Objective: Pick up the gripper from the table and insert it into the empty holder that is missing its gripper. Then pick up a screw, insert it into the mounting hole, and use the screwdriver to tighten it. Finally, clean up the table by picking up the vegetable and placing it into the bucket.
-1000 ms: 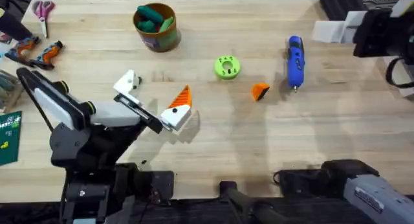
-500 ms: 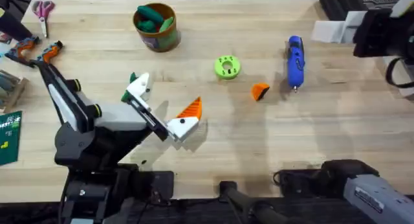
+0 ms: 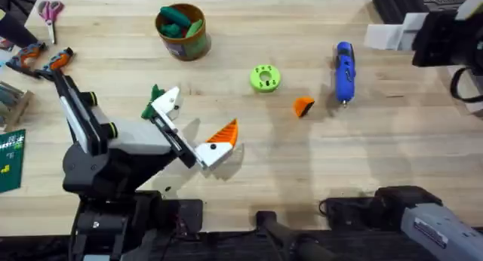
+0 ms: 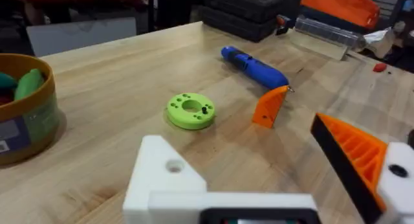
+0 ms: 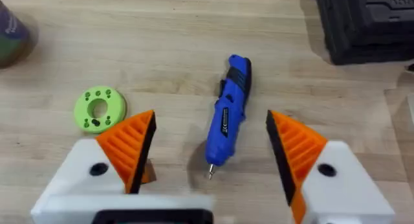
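The orange wedge gripper [image 3: 303, 105] [image 4: 270, 106] lies on the table between the lime-green ring [image 3: 264, 78] and the blue screwdriver [image 3: 345, 71] [image 5: 226, 123]. My left gripper [image 3: 192, 119] [image 4: 239, 136] is open, well short of it. One of its fingers is the bare white holder [image 3: 166, 102] [image 4: 165, 179] with a round hole; the other carries an orange pad. The dark green vegetable [image 3: 155, 91] peeks out behind the holder. The bucket [image 3: 182, 31] [image 4: 22, 114] stands at the back left. My right gripper [image 3: 389, 36] [image 5: 212, 117] hangs open above the screwdriver.
A small dark piece sits on the ring [image 4: 191, 111] [image 5: 98, 109]. The bucket holds other green toys. Scissors [image 3: 50, 12] and orange-handled tools [image 3: 45, 61] lie at the far left edge. Black cases [image 3: 400, 8] stand at the back right.
My left arm has swung right and slightly back, carrying its open claw closer to the table's middle. The vegetable's end now shows behind the holder. The right arm has not moved.
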